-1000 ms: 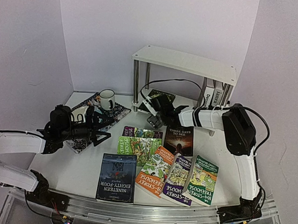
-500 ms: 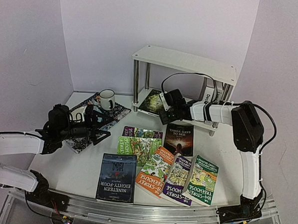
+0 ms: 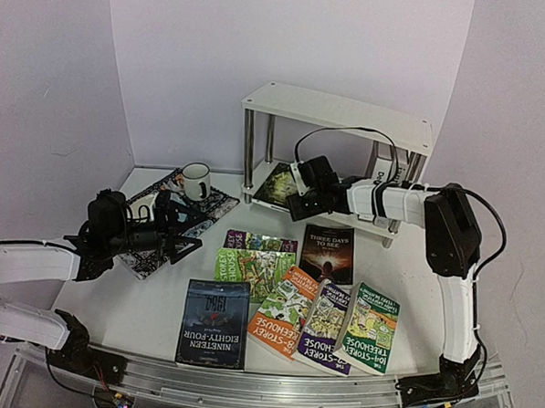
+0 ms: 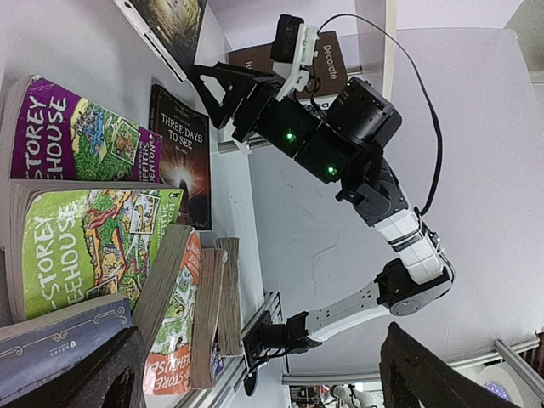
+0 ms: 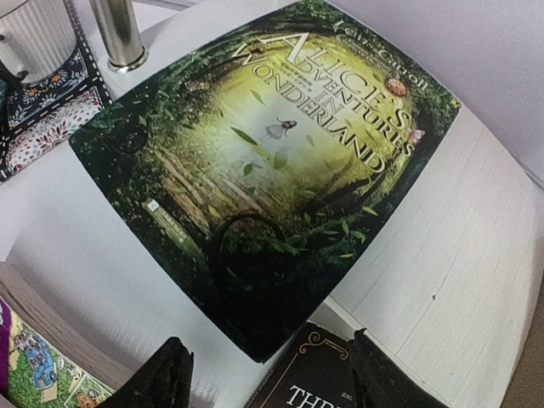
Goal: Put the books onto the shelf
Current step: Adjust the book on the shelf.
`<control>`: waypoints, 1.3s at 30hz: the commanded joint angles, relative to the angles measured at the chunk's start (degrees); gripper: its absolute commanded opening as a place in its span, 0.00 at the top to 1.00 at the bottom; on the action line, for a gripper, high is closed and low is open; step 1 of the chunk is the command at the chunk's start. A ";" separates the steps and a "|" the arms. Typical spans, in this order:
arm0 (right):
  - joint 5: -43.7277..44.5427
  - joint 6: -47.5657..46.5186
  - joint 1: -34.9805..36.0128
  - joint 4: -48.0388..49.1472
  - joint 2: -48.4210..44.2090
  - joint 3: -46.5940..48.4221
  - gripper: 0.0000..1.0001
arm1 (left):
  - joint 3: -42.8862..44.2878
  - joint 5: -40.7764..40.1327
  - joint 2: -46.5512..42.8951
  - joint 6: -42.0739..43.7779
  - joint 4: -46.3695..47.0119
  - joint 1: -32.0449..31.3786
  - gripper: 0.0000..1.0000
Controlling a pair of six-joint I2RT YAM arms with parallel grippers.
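The white shelf (image 3: 339,113) stands at the back right. On its lower board (image 5: 433,246) lies a dark-green Alice book (image 5: 263,161) (image 3: 275,185), flat and free. My right gripper (image 3: 299,205) (image 5: 276,378) hovers just off that book's near corner, open, with nothing between its fingers. Several books lie on the table: a black one (image 3: 327,253), a dark blue one (image 3: 213,322), a bright green one (image 3: 251,272), an orange one (image 3: 285,310). My left gripper (image 3: 184,232) (image 4: 263,378) hangs open left of them, holding nothing.
A white mug (image 3: 196,180) stands on a dark patterned placemat (image 3: 176,215) at the back left. Two upright books (image 3: 389,174) stand under the shelf's right end. Metal legs (image 3: 249,152) flank the lower board. Purple walls close in on three sides.
My right gripper has pulled back right from the shelf's lower board and narrowed its jaws. The Alice book now lies flat there. The left arm has stayed put.
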 commanded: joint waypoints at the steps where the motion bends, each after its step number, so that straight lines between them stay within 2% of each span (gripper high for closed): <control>1: 0.85 1.19 -0.11 -1.39 3.45 4.69 0.39 | 0.96 0.48 -0.52 1.42 0.52 0.23 0.03; 4: 0.86 0.92 -0.10 -1.74 4.61 6.40 0.36 | 1.11 0.46 -0.42 1.48 0.52 0.23 0.03; 8: -0.06 0.66 -0.12 -2.11 5.65 7.56 0.20 | 1.29 0.47 -0.23 1.57 0.43 0.23 0.03; 12: 0.00 0.66 -0.11 -2.62 6.50 8.17 0.16 | 1.32 0.54 0.17 1.75 0.43 0.23 0.03; 20: 0.92 0.83 -0.12 -3.15 8.36 9.97 0.22 | 1.67 0.76 0.73 2.08 0.34 0.22 0.03; 27: 1.81 1.01 -0.40 -3.70 9.83 12.48 0.33 | 1.86 1.07 1.23 2.27 0.34 0.31 0.03; 39: 1.44 0.98 -2.09 -5.03 13.03 17.92 0.37 | 2.18 1.64 2.15 2.79 0.25 0.78 0.03</control>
